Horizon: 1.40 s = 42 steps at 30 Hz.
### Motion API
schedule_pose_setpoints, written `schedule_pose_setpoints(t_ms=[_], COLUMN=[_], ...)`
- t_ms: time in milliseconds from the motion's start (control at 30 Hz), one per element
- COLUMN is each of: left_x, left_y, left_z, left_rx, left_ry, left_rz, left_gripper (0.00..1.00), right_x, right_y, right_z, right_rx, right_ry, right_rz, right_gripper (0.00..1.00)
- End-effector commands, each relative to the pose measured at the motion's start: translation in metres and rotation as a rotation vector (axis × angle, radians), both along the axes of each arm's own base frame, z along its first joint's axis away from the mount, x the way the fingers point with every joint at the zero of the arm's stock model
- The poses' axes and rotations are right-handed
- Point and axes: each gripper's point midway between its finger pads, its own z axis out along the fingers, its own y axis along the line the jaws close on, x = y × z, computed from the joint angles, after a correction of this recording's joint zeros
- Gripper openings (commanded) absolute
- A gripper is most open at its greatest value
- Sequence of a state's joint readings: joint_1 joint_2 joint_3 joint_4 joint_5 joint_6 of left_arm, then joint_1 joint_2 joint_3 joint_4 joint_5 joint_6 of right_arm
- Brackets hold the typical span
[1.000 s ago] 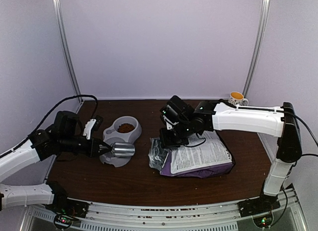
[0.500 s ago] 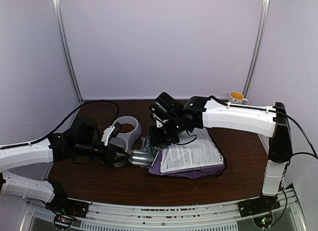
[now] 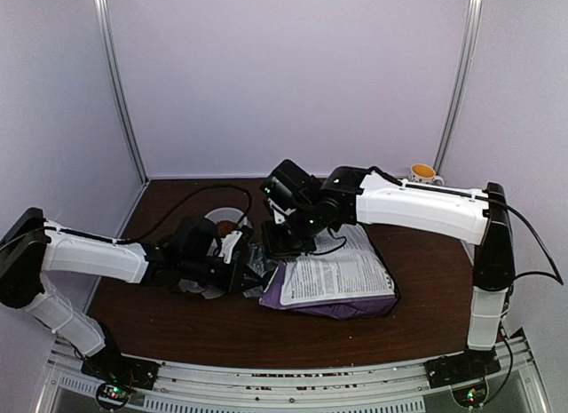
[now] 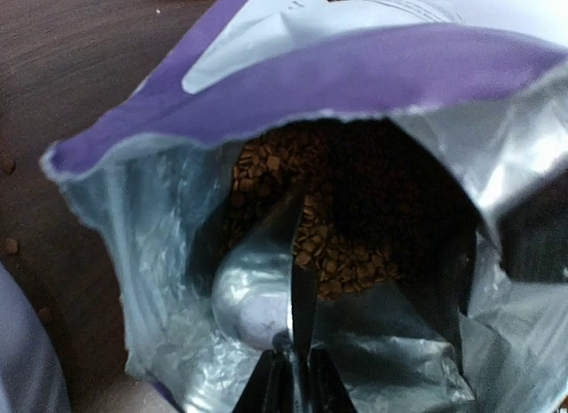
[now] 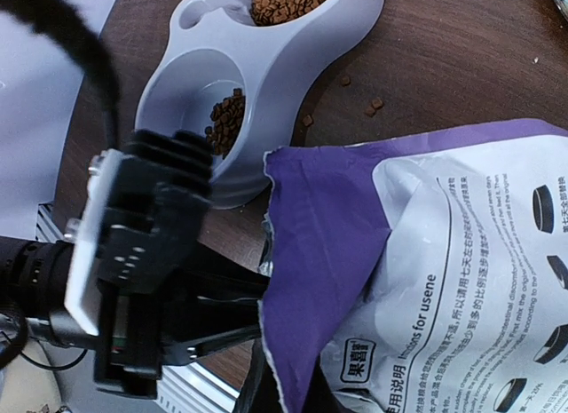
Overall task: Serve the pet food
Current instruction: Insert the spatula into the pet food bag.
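Brown pet food [image 4: 342, 249] lies in bag [image 4: 373, 71], beyond scoop [image 4: 253, 297] in left fingers [image 4: 264, 392]

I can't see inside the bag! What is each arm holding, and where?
Left end effector pinches the scoop by its handle, bowl in the kibble. Right end effector seems to grip the bag by its rim.

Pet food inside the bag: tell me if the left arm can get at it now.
Probably yes: the bag gapes open, and the scoop in the left fingers sits inside, its lip at the pet food.
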<state>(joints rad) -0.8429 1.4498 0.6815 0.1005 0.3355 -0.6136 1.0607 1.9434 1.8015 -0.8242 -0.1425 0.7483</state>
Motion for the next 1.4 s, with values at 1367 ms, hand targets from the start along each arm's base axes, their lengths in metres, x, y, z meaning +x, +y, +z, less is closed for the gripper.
schedule_pose_setpoints(t_ms=[1367], left_x=[-0.015], left_y=[-0.081], left_z=[0.022], left_rx=[-0.481], left_ry=[0.268], left_rz=[-0.143], left_gripper=[0.0], right_x=[0.004], right_y=[-0.01], right_z=[0.027], right_rx=[0.102], right_ry=[-0.058], right_rz=[-0.013], right_gripper=[0.0])
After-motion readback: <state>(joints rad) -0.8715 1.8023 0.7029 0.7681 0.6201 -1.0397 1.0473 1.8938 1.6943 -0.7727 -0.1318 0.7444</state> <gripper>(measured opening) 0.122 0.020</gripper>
